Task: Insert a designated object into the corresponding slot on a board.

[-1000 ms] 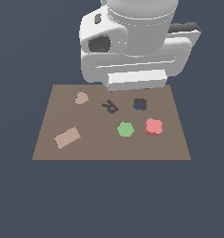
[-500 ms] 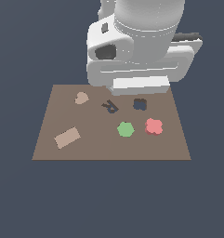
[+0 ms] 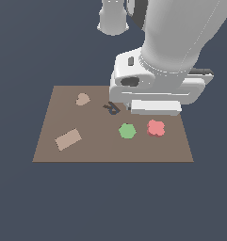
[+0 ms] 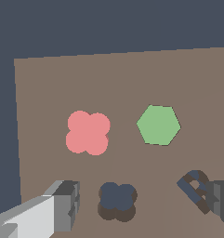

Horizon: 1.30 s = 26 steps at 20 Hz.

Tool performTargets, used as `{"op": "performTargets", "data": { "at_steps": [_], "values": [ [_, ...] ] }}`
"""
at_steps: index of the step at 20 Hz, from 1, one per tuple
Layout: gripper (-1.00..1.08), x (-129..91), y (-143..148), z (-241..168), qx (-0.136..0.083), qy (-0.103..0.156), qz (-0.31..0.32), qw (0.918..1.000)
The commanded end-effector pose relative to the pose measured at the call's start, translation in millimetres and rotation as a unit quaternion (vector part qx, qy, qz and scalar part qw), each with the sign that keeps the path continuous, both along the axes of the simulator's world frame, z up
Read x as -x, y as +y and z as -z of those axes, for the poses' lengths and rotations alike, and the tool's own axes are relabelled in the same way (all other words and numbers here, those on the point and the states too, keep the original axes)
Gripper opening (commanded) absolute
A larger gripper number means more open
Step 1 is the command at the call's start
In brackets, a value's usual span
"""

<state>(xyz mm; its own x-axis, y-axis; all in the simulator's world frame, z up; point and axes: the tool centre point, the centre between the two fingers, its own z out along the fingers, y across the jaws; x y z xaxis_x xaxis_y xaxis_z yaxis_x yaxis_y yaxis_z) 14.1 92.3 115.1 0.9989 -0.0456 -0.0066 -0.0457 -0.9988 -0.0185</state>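
The pinkish-red lobed piece (image 3: 156,127) lies flat on the brown board (image 3: 101,146), near the edge at the exterior view's right. In the wrist view the red piece (image 4: 88,132) lies on the board (image 4: 132,79), apart from the dark navy lobed slot (image 4: 117,200). My gripper (image 4: 143,202) is open and empty above the board; one of its fingers (image 4: 62,207) is beside the slot. In the exterior view the hand (image 3: 155,92) hovers just behind the red piece and hides the slot and the fingertips.
A green hexagon (image 3: 127,131) (image 4: 158,125) lies beside the red piece. A dark R-shaped mark (image 3: 112,108) (image 4: 194,188) is near the board's middle. A tan rectangle (image 3: 68,139) and a tan heart-like piece (image 3: 82,99) lie toward the exterior view's left.
The arm has come down and moved toward the exterior view's right, and its hand now covers the slot. The pieces on the board have not moved.
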Motion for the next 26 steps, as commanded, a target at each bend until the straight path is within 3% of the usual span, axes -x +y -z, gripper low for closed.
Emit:
{"op": "performTargets", "data": {
  "at_steps": [1,11,26],
  "values": [
    [1.0,-6,13,16,0.002,-0.001,0.015,0.9999],
    [1.0,-26,44,58,0.009,-0.002,0.055,0.9984],
    [1.0,-31,49,82,0.01,-0.002,0.062,0.998]
  ]
}}
